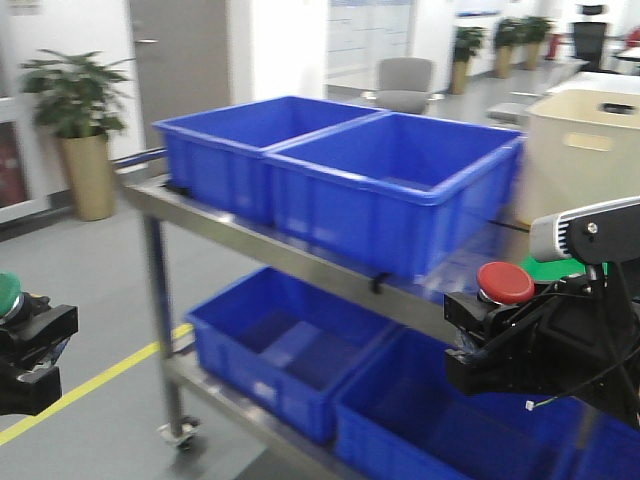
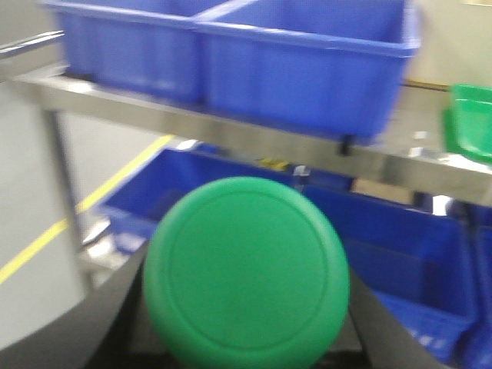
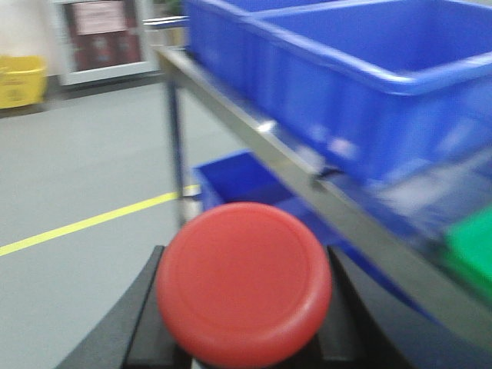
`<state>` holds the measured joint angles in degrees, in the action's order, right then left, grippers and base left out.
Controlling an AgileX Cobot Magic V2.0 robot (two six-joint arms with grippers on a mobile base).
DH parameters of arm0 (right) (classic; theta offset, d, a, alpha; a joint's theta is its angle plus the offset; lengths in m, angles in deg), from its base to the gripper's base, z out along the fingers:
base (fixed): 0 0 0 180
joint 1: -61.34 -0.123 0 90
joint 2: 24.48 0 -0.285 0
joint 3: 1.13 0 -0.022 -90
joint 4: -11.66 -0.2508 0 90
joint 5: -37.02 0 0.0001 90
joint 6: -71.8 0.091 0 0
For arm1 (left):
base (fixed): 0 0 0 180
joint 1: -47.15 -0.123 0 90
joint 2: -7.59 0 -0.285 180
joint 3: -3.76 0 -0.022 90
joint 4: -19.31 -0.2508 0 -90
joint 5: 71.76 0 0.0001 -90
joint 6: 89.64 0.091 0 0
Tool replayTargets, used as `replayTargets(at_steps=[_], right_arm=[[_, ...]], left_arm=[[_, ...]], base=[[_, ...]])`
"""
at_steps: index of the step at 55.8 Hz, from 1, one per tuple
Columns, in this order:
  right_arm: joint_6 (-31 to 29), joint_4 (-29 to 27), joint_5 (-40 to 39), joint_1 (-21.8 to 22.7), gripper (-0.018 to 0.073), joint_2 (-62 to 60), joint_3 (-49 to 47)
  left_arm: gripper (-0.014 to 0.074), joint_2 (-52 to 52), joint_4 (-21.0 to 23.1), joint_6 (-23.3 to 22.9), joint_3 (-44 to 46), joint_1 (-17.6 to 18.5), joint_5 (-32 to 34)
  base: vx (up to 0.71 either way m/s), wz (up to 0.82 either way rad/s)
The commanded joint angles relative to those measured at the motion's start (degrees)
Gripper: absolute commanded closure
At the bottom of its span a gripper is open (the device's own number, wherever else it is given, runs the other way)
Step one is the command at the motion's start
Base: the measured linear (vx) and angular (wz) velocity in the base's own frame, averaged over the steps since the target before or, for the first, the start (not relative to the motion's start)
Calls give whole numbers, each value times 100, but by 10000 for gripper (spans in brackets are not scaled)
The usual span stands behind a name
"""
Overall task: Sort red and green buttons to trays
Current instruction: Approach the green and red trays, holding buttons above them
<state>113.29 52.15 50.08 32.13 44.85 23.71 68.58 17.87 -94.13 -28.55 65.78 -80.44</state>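
Down at the lower left edge of the front view, the left gripper [image 1: 28, 335] is clenched on the green button [image 1: 8, 296], cap upward, out over the floor and well short of the steel trolley [image 1: 250, 238]. On the right, the right gripper [image 1: 497, 325] grasps the red button [image 1: 505, 283] by its dark switch block, near the trolley's top shelf. A sliver of the green tray [image 1: 552, 268] shows just behind it, beside the blue crates [image 1: 390, 190] and the cream tub [image 1: 585, 150]. No red tray is in sight. From the left wrist view, the green button [image 2: 246, 273] fills the foreground between dark fingers [image 2: 92, 338], and the green tray [image 2: 470, 115] sits on the top shelf far to the right, past the crates. The left arm therefore looks to have the longer carry, and it should travel above shelf height, clear of the crate rims, before lowering. From the right wrist view, the red button [image 3: 244, 283] sits low in the foreground with the green tray's corner [image 3: 470, 250] close on the right. That is the wrong colour, so this arm should pass it and seek the red tray, which no view shows. Each button is best lowered almost to its tray's floor before release, since a round-headed button would likely topple if dropped.
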Motion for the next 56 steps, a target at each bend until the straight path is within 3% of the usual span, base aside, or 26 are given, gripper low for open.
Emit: replayTargets(at_steps=[1,56], right_arm=[[-13,86,-356,10,548,-129,-170],[-13,86,-343,10,548,-129,-170]], left_arm=[[594,-50,37,-47,176,46,537],[594,-50,37,-47,176,46,537]], base=[[19,-74],[17,-63]])
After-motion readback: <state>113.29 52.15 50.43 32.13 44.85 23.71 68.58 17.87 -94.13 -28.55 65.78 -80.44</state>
